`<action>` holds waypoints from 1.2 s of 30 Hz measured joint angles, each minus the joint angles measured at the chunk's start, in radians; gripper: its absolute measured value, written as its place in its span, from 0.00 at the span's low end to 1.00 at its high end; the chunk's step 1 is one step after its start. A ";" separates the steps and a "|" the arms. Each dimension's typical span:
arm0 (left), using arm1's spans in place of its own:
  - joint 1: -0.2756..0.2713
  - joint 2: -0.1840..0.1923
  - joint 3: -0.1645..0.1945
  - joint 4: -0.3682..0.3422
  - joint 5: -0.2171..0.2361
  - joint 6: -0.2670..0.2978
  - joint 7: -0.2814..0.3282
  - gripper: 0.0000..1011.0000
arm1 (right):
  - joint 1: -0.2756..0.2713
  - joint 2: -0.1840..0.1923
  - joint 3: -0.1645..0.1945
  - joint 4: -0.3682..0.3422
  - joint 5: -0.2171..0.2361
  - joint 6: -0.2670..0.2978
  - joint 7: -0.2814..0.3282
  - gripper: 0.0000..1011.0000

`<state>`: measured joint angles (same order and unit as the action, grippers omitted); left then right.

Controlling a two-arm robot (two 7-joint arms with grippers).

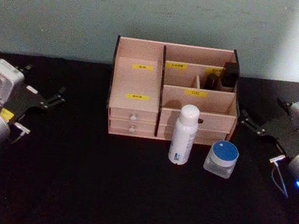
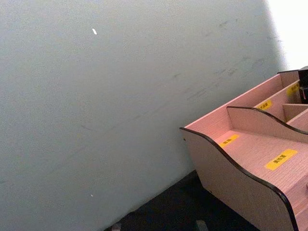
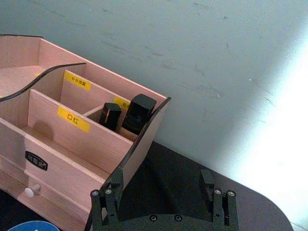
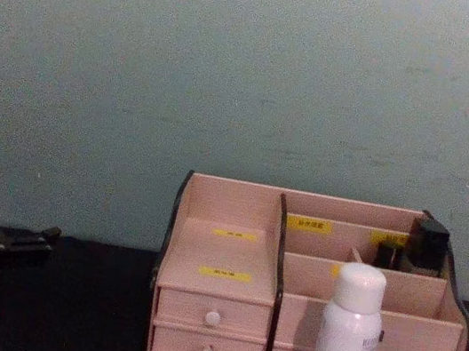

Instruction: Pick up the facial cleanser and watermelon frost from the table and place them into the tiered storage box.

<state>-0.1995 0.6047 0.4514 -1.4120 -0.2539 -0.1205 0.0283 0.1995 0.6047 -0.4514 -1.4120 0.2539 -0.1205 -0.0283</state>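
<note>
Currently, the tiered storage box (image 1: pixel 141 49) is being kept at the middle of the desk's (image 1: pixel 71 190) far edge. The facial cleanser (image 1: pixel 184 133) is being left upright just in front of the box's right half. The watermelon frost (image 1: pixel 222 158) is being left just beside it, toward the desk's right edge. The left gripper (image 1: pixel 57 97) is being held released near the left edge. The right gripper (image 1: pixel 247 121) is being held released near the right edge. Both are being kept well apart from the 2 items, grasping nothing.
</note>
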 joint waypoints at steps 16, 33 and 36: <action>0.000 0.000 0.000 0.000 0.000 0.000 0.000 0.99 | 0.000 0.000 0.000 0.000 0.000 0.000 0.000 0.99; 0.000 0.000 0.000 0.000 0.000 0.000 0.000 0.99 | -0.004 -0.005 0.015 0.002 -0.001 -0.003 0.011 0.99; 0.000 0.000 0.000 0.000 0.000 0.000 0.000 0.99 | -0.007 -0.007 0.025 0.002 0.000 -0.008 0.018 0.99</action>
<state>-0.1995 0.6047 0.4514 -1.4119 -0.2539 -0.1206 0.0283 0.1920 0.5981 -0.4263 -1.4097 0.2534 -0.1287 -0.0101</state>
